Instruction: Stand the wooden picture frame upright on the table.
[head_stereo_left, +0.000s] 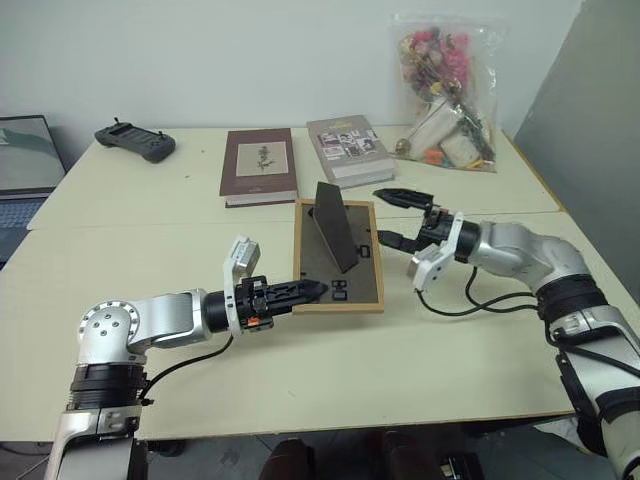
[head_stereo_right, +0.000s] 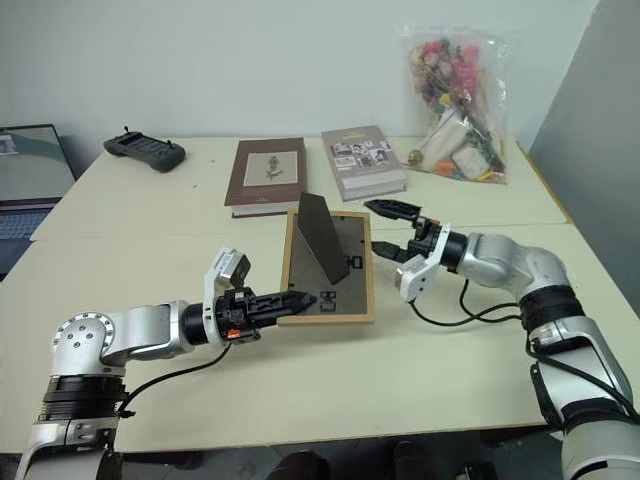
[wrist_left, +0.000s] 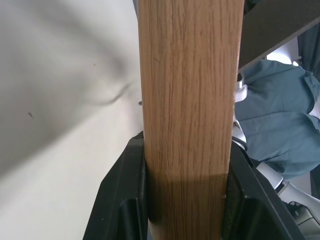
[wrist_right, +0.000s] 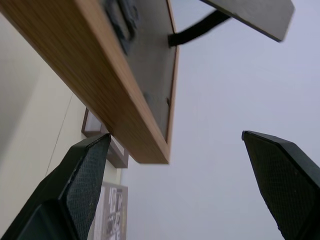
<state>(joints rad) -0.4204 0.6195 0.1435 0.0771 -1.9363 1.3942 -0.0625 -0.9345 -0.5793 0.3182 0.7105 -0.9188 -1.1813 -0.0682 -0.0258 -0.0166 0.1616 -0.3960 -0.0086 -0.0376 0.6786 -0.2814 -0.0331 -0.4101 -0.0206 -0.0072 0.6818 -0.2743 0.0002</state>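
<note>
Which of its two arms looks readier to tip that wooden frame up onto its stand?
The left: its gripper is clamped on the small light-wood picture frame's edge, while the right gripper hangs open beside it, holding nothing.

Wooden picture frame (head_stereo_right: 328, 268) (stand unfolded) in left gripper (head_stereo_right: 296, 300)

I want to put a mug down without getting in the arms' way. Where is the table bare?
Bare: the table between the black controller and the left arm, and the near edge between both arms. Crowded: the far middle with the maroon book, grey book and bag of flowers, and the centre, where the left gripper clamps the wooden picture frame beside the open right gripper.
</note>
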